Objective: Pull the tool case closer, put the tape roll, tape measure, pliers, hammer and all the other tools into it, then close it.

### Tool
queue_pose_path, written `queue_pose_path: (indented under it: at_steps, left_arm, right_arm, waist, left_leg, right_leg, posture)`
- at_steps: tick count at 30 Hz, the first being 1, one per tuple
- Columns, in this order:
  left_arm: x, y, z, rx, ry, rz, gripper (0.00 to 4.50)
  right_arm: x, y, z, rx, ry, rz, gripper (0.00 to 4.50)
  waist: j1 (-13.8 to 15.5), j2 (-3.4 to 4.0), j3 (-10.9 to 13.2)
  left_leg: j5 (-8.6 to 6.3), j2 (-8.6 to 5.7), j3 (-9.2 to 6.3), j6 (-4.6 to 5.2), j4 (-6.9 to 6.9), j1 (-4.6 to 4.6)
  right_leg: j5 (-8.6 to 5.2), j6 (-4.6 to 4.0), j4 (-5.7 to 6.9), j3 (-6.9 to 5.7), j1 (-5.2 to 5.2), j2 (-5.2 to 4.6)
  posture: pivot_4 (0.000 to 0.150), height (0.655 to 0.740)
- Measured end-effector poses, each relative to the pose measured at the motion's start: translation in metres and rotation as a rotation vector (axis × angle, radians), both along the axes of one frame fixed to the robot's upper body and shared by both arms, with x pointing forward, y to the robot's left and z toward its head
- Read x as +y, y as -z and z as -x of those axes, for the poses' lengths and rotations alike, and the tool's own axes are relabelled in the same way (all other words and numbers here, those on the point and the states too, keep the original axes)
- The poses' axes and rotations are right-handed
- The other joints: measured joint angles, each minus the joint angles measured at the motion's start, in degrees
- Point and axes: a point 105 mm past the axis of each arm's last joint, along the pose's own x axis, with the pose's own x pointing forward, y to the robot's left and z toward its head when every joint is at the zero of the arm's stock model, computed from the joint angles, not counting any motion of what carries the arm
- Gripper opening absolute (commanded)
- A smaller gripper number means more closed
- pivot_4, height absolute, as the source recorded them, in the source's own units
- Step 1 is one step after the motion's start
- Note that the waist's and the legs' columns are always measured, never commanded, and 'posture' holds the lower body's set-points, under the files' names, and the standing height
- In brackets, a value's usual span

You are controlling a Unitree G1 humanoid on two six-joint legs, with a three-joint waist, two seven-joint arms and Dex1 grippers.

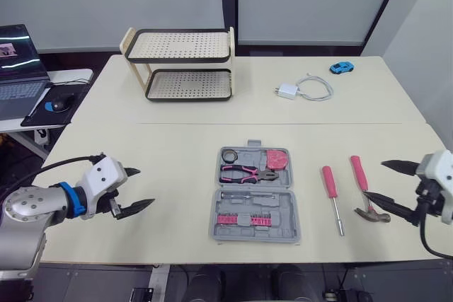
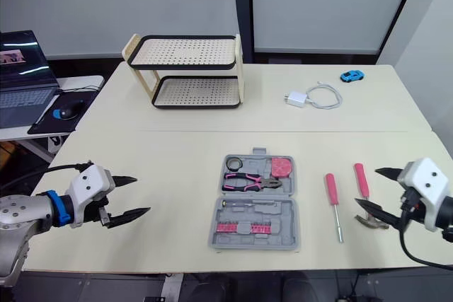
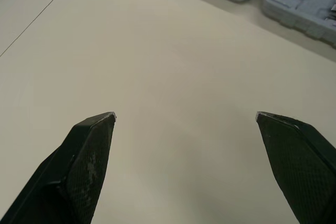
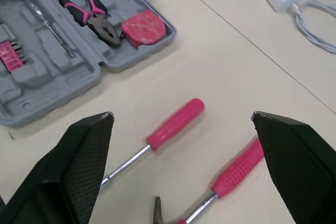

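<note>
Now my right tool, spread wide, hangs nearest the hammer, handle pointing away, right of the tool case.

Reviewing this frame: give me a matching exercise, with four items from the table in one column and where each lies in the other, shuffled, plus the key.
Things:
1. pliers
2. screwdriver
3. hammer
4. charger

Places:
A. on the bare table, rightmost of the tools
B. inside the open tool case
C. on the far side of the table, with its white cable
D. on the table, between the tool case and the hammer

Pairs: 1-B, 2-D, 3-A, 4-C
</note>
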Motion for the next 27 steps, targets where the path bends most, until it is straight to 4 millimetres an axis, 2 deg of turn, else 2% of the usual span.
queue_pose_path:
  at_steps: [8, 15, 19, 27]
  left_arm:
    - [0.009, 0.002, -0.008, -0.129, -0.07, 0.051, 4.48]
    - [0.025, 0.013, -0.009, -0.104, -0.177, 0.061, 4.48]
    - [0.031, 0.018, -0.009, -0.093, -0.234, 0.049, 4.48]
    - [0.033, 0.016, -0.014, -0.136, -0.27, 0.032, 4.48]
  right_arm:
    - [-0.046, 0.008, 0.005, -0.014, 0.14, 0.017, 4.5]
    - [-0.081, 0.022, 0.015, -0.037, 0.308, 0.049, 4.5]
    - [-0.09, 0.028, 0.018, -0.051, 0.37, 0.106, 4.5]
    - [-0.091, 0.031, 0.019, -0.07, 0.395, 0.132, 4.5]
  waist:
    - [-0.06, 0.03, -0.01]
    - [-0.15, 0.03, -0.01]
    - [-0.17, 0.09, -0.04]
    - [-0.15, 0.09, -0.05]
  left_leg:
    - [0.0, 0.0, 0.04, 0.0, -0.03, 0.04]
    - [0.0, -0.01, 0.07, 0.0, -0.04, 0.06]
    - [0.0, -0.01, 0.07, 0.0, -0.05, 0.06]
    - [0.0, -0.01, 0.07, -0.01, -0.05, 0.06]
  right_leg:
    - [0.0, 0.0, -0.02, 0.07, 0.0, -0.01]
    - [0.0, 0.0, -0.01, 0.1, 0.0, -0.01]
    - [0.0, 0.0, 0.0, 0.12, -0.01, -0.01]
    - [0.0, 0.0, -0.01, 0.11, 0.0, -0.01]
  posture:
    - [0.15, 0.74]
    - [0.15, 0.74]
    - [0.15, 0.74]
    - [0.15, 0.74]
